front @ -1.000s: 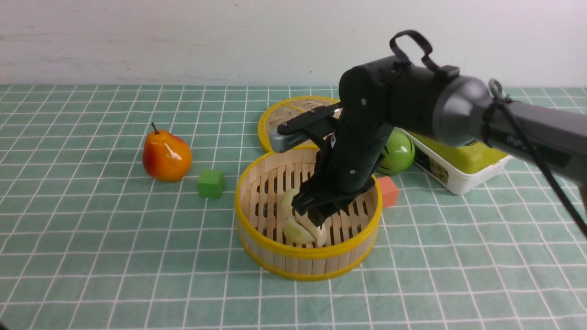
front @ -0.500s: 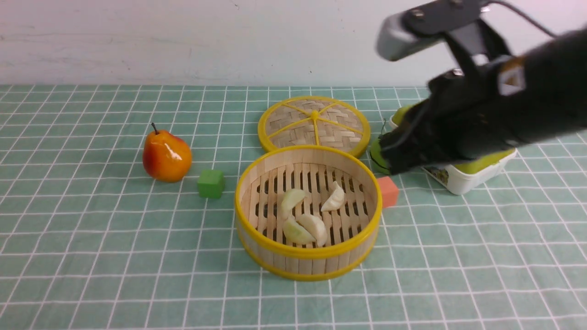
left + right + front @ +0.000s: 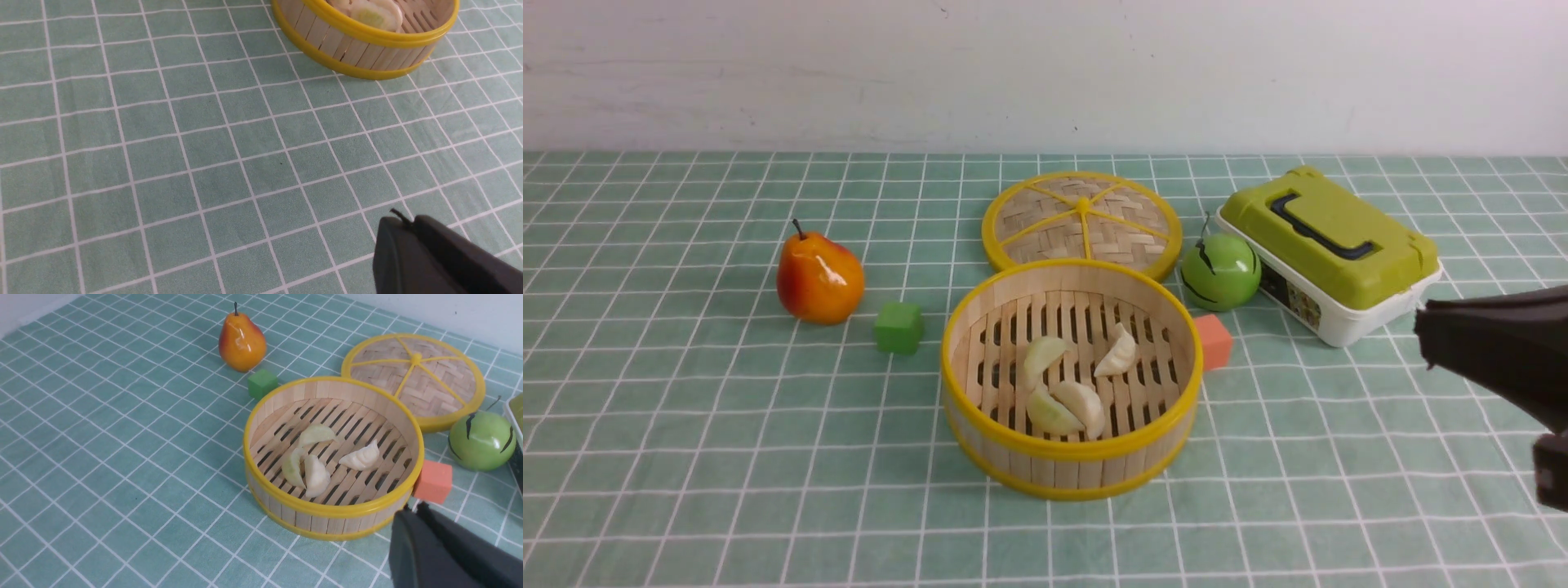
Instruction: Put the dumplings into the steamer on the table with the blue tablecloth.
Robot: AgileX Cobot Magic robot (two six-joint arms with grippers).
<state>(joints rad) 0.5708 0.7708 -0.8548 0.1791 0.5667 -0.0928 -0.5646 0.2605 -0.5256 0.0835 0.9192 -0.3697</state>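
Gone from over the steamer (image 3: 1072,451), the right arm (image 3: 1494,353) has drawn back to the right edge of the front view, where only a dark piece of it shows; nothing on the table (image 3: 727,457) has shifted.

All four dumplings (image 3: 1085,406) lie on the slatted floor of the one steamer, which stands mid-table. Two touch each other at the near side, one lies just beyond them to the left (image 3: 1044,355), and one lies apart to the right (image 3: 1117,356).

One woven lid (image 3: 1082,220) lies flat just beyond the steamer, touching its far rim. To the left stand one pear (image 3: 818,278) and, nearer the steamer, one green cube (image 3: 898,327). One orange cube (image 3: 1215,341) sits against the steamer's right side, with one green apple (image 3: 1221,271) beyond it and one box (image 3: 1327,249) with a green top further right. So two cubes, two fruits.

The right gripper (image 3: 412,516) shows in its wrist view as one dark mass near the steamer's near right side; I cannot tell how its jaws stand. The left gripper (image 3: 402,224) hangs over bare cloth well near of the steamer, and its jaws cannot be made out either.
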